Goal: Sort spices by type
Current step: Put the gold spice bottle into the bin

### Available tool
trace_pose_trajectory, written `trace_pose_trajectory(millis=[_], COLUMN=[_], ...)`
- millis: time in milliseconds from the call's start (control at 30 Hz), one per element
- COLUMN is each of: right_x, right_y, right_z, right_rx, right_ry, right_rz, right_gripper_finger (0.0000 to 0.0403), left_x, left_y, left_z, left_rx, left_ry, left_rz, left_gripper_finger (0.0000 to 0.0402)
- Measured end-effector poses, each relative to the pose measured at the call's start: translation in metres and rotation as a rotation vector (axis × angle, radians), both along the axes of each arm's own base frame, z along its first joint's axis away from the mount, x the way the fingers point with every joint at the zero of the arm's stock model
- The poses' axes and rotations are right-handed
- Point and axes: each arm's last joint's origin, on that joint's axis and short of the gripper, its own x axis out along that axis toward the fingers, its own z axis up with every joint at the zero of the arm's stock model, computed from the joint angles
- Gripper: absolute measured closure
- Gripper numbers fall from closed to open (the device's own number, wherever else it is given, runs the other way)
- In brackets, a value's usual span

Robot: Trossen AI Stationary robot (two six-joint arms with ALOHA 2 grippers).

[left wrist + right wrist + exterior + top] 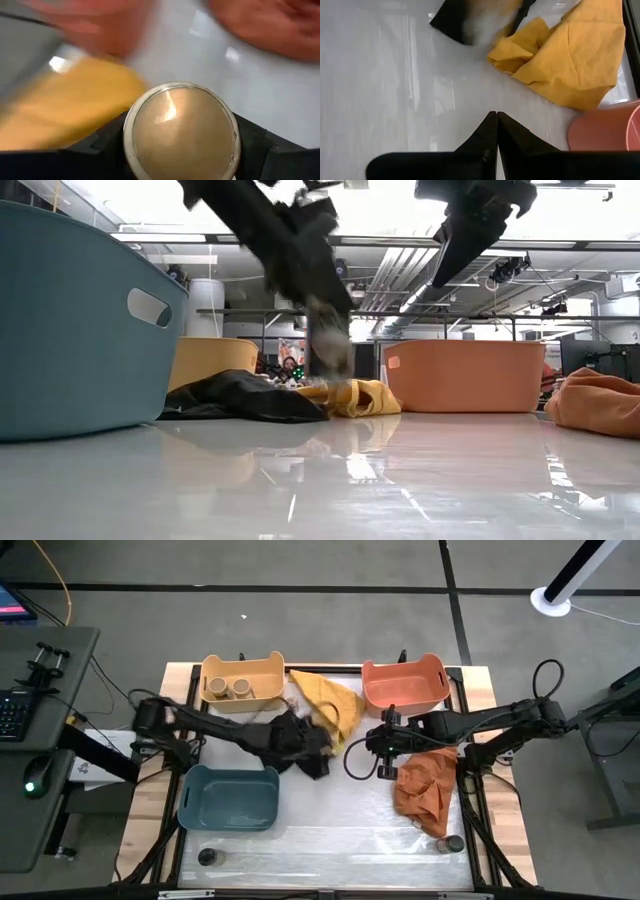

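My left gripper [323, 720] is over the middle of the table, between the black cloth [295, 748] and the yellow cloth [335, 702]. It is shut on a wide tan-topped jar [182, 131], which also shows in the low view [330, 356]. My right gripper [496, 120] is shut and empty above the table just right of centre [368, 748]. Two tan-topped jars [229, 687] stand in the yellow bin [270, 668]. A dark-topped jar [207, 857] and a brownish-topped jar [453, 843] stand on the table near its near edge. My left gripper pinches the tan-topped jar between its two fingers [107, 142], one on each side of the jar's round wall [129, 137] just below the lid. The fingers come from above, slanting down to the right. The jar is tilted, and lifted clear of the table and the cloths [330, 356].
A blue bin [228, 820] stands at the near left, and an orange bin [403, 700] at the far right. An orange cloth [428, 788] lies crumpled at the right, by the right arm. A bare white table surface [330, 830] lies toward the near edge.
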Motion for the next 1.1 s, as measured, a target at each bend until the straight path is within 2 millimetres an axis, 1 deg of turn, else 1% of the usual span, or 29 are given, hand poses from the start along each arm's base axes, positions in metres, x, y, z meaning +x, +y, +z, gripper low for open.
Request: trace_pose_trajectory(millis=[100,200,267,300,367,433,533,600,633,700,767,933,1000,1100], right_x=[0.001,0.003,0.004,0.004,0.005,0.006,0.007,0.007,0.007,0.008,0.009,0.011,0.012,0.013], right_y=[0.000,0.000,0.000,0.000,0.000,0.001,0.001,0.001,0.001,0.001,0.001,0.001,0.001,0.001], right_z=[0.001,0.002,0.002,0.003,0.003,0.004,0.004,0.004,0.005,0.005,0.005,0.007,0.008,0.009], right_rx=[0.002,-0.004,-0.008,-0.010,-0.016,-0.017,-0.016,-0.016,-0.016,-0.015,-0.014,-0.011,-0.010,-0.009], right_ry=[-0.017,-0.032,-0.044,-0.046,-0.054,-0.064,-0.075,-0.078,-0.080,-0.085,-0.096,-0.124,-0.140,-0.154], right_rz=[0.000,0.013,0.021,0.026,0.036,0.039,0.039,0.039,0.039,0.039,0.039,0.038,0.038,0.038], right_gripper_finger=[0.0402,0.0402,0.0402,0.0402,0.0402,0.0402,0.0402,0.0402,0.0402,0.0402,0.0402,0.0402,0.0402,0.0402], left_x=[-0.030,-0.065,-0.088,-0.098,-0.117,-0.134,-0.157,-0.169,-0.173,-0.180,-0.186,-0.195,-0.200,-0.206], left_y=[0.020,0.043,0.060,0.068,0.082,0.094,0.105,0.110,0.112,0.117,0.123,0.138,0.144,0.151], left_z=[0.038,0.073,0.091,0.095,0.092,0.080,0.053,0.034,0.028,0.026,0.028,0.027,0.021,0.008], left_rx=[0.150,0.235,0.244,0.241,0.231,0.209,0.156,0.140,0.140,0.156,0.194,0.275,0.272,0.204], left_ry=[0.002,-0.024,-0.067,-0.090,-0.123,-0.152,-0.228,-0.277,-0.319,-0.426,-0.486,-0.447,-0.400,-0.341], left_rz=[0.158,0.341,0.465,0.515,0.599,0.685,0.811,0.885,0.920,0.980,1.038,1.142,1.182,1.220], left_gripper_finger=[0.0165,0.0165,0.0165,0.0165,0.0165,0.0165,0.0165,0.0165,0.0165,0.0165,0.0165,0.0165,0.0165,0.0165])
